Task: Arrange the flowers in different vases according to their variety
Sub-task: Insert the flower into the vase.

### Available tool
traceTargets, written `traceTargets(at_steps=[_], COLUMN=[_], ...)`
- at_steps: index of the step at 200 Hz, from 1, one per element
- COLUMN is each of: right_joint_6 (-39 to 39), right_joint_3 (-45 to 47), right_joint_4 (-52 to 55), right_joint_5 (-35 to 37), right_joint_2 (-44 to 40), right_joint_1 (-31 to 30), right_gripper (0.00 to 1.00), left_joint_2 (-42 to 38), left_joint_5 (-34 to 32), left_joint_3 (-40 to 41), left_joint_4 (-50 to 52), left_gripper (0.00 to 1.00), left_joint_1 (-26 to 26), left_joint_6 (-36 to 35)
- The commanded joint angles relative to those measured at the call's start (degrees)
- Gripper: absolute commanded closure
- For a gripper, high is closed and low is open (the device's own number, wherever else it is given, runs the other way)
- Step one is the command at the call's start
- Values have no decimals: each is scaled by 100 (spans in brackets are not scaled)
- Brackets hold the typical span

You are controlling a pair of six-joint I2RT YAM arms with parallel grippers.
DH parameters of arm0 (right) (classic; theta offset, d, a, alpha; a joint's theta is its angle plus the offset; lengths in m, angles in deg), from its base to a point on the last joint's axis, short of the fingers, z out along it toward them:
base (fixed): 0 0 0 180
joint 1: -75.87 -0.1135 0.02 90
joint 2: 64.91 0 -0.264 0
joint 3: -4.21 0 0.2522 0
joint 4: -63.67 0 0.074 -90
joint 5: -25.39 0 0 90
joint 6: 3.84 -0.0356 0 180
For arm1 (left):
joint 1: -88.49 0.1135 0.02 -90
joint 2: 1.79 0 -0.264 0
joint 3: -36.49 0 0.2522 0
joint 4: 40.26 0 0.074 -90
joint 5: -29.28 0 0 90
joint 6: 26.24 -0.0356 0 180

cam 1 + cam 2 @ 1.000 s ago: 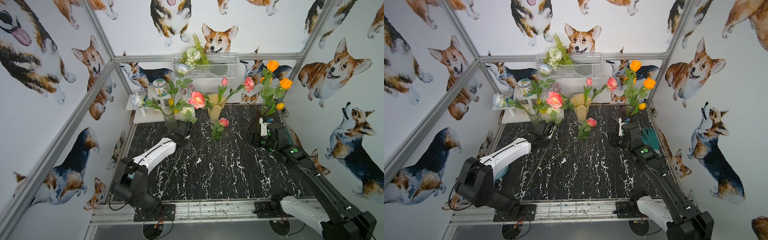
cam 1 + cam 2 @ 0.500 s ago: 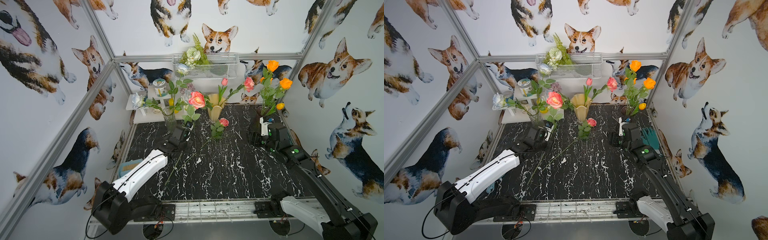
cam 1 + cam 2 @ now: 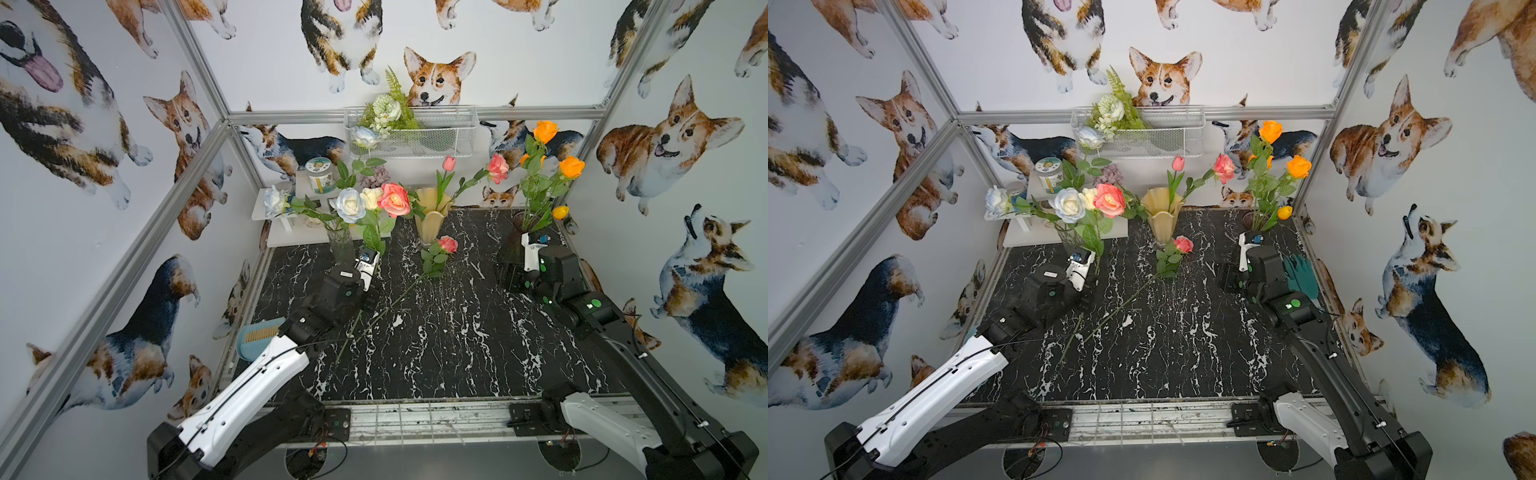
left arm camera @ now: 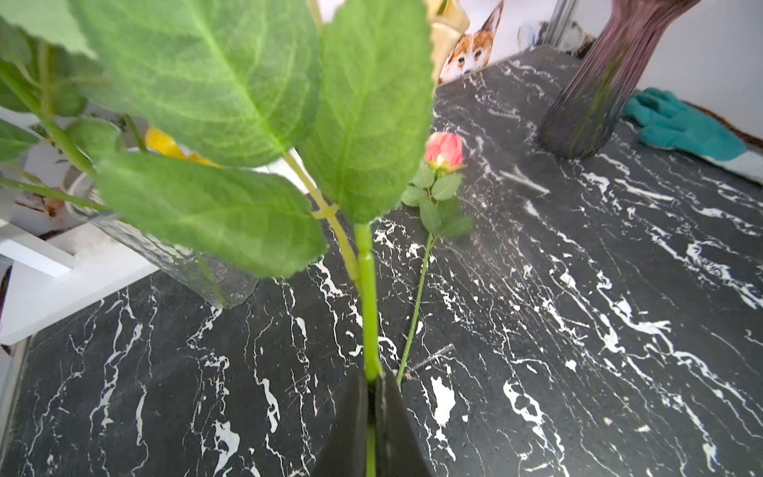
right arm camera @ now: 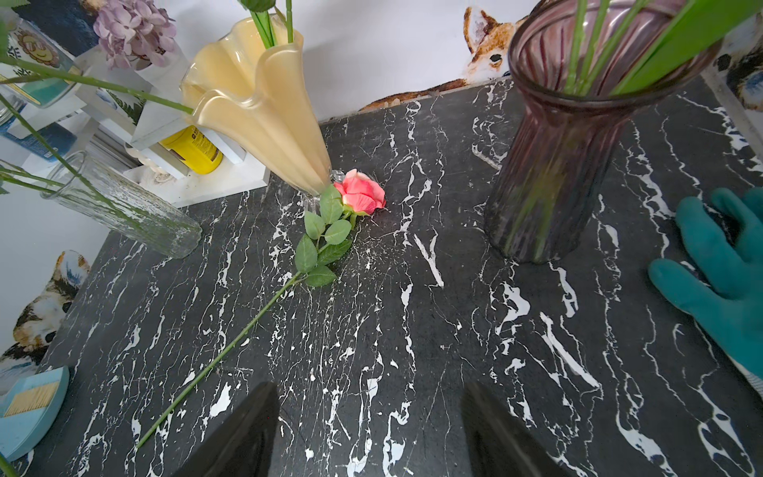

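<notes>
Since the earlier frame, the left arm (image 3: 249,374) has dropped its elbow. The left claw (image 4: 371,380) stays clamped on the stem of a pale rose (image 3: 393,199), upright beside the clear vase (image 3: 341,245). The right claw (image 5: 369,388) stands open, empty. A second rose (image 3: 447,244) lies unplaced on the tabletop (image 3: 436,340).

On the black marbled tabletop (image 3: 436,345) stand a clear vase (image 3: 340,245), cream vase (image 3: 432,220), purple vase (image 5: 553,173); a pink rose (image 3: 448,244) lies flat.
</notes>
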Motion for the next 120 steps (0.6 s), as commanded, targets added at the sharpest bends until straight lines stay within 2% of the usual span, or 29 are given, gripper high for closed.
traceTargets(at_steps=[1,48,120], right_joint_6=[-94,-106,-45], right_joint_3=[-56,-44,23], right_joint_4=[-8,20,58], right_joint_5=[-80,-89,-53], right_joint_2=[-10,-54,-134], right_joint_1=[-5,-1,-5], right_gripper=[25,25,25], left_joint_2=[-143,-10,-55], left_joint_5=[119,382,88], left_joint_3=[17,-143,-711], left_joint_4=[-508,-1154,-2090], left_gripper=[100,100,100], left_joint_1=[1,1,93], left_joint_6=[-191,-351,-833])
